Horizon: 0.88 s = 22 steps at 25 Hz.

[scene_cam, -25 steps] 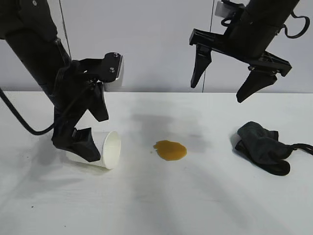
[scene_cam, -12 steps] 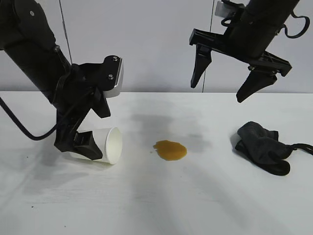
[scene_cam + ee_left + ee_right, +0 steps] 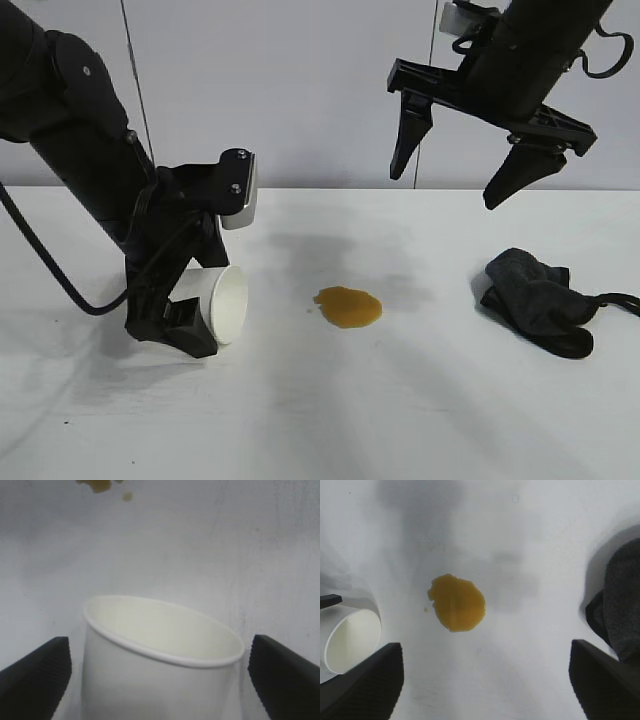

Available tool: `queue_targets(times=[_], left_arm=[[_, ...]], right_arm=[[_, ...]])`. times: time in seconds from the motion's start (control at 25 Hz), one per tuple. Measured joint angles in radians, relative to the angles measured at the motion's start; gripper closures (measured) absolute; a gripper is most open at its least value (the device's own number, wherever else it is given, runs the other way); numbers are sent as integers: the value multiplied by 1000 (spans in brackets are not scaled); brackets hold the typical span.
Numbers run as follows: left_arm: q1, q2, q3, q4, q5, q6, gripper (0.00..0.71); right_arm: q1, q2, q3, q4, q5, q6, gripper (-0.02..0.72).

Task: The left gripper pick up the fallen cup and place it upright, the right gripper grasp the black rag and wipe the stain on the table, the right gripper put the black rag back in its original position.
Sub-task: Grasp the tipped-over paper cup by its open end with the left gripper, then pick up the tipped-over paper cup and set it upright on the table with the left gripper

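Left gripper [image 3: 192, 300] wide open astride fallen cup [image 3: 215, 300], nothing held; light, crushable paper, so pinch mid-wall gently

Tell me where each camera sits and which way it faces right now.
Exterior: outside the rig, facing both arms across the table; left gripper straddles the cup, right gripper hangs high.
Left wrist: looks past its fingers at the cup.
Right wrist: looks down on the stain, black rag.
All views share the cup and the stain.
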Motion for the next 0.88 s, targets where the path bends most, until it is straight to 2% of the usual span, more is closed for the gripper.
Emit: queue_targets(times=[0.08,0.24,0.4,0.6,0.72,0.8,0.88], left_arm=[[0,6,0,-8,0,0,77],[0,7,0,-13,-4,1,231],[0,7,0,-39,-7,4,275],[16,-10,0,-197,41,98,282],[65,-47,0,-358,115,227,284],[124,-70,0,-499,194,312,284],[205,-79,0,-634,296,400,284]], right_arm=[[0,0,0,0,0,0,81],[0,0,0,0,0,0,81],[0,0,0,0,0,0,81],[0,0,0,0,0,0,81],[0,0,0,0,0,0,81],[0,0,0,0,0,0,81],[0,0,0,0,0,0,81]])
